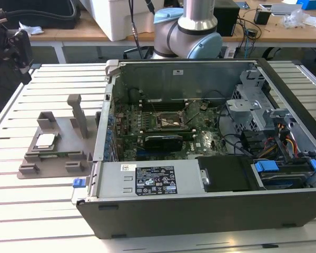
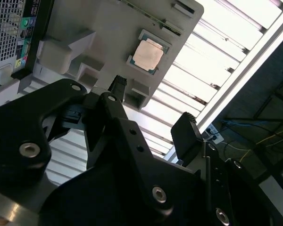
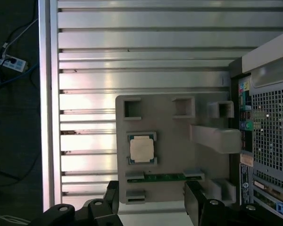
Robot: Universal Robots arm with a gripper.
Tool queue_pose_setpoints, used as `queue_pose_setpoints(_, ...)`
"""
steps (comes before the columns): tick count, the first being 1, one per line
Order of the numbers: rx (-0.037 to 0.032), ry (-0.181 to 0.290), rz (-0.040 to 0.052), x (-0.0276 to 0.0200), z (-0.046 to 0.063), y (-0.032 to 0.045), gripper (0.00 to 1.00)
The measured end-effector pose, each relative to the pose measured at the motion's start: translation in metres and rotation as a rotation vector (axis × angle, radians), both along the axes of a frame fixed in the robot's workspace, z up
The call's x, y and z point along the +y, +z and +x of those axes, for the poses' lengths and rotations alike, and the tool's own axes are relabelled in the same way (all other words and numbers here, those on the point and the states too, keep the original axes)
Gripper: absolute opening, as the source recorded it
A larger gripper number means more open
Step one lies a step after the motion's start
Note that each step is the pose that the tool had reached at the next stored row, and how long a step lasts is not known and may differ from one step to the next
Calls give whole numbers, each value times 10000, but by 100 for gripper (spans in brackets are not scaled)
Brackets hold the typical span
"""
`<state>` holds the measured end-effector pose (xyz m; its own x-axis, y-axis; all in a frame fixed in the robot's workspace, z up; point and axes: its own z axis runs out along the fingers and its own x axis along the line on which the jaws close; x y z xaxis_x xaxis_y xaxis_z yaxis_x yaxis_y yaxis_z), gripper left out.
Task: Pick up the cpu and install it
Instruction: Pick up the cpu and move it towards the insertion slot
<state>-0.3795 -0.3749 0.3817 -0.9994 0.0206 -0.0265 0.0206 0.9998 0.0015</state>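
The cpu [image 1: 46, 140] is a small square chip with a silvery top. It lies flat in a recess of the grey tray [image 1: 68, 143], on the slatted table at the exterior view's left of the open computer case. Both wrist views look down on the cpu [image 2: 148, 55] [image 3: 142, 149] from well above. My gripper [image 2: 151, 101] [image 3: 152, 188] is open, its two black fingers [image 2: 186, 123] spread apart with nothing between them. It hangs high above the tray's edge, clear of the chip. The black socket frame [image 1: 168, 122] sits on the motherboard inside the case.
The tray [image 3: 174, 134] carries an upright post [image 1: 79, 113] and a green memory strip [image 3: 162, 177] beside the chip. The case's metal wall [image 1: 102, 132] stands right next to the tray. Cables and drive bays [image 1: 274, 142] fill the case's far side. The table's edge [image 3: 49, 117] runs past the tray.
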Motion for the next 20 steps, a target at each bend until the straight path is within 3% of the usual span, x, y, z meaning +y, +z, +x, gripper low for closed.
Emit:
queue_pose_setpoints(10,0,0,0,0,0,-158,66)
queue_pose_setpoints(20,1,0,-1,0,0,-242,66)
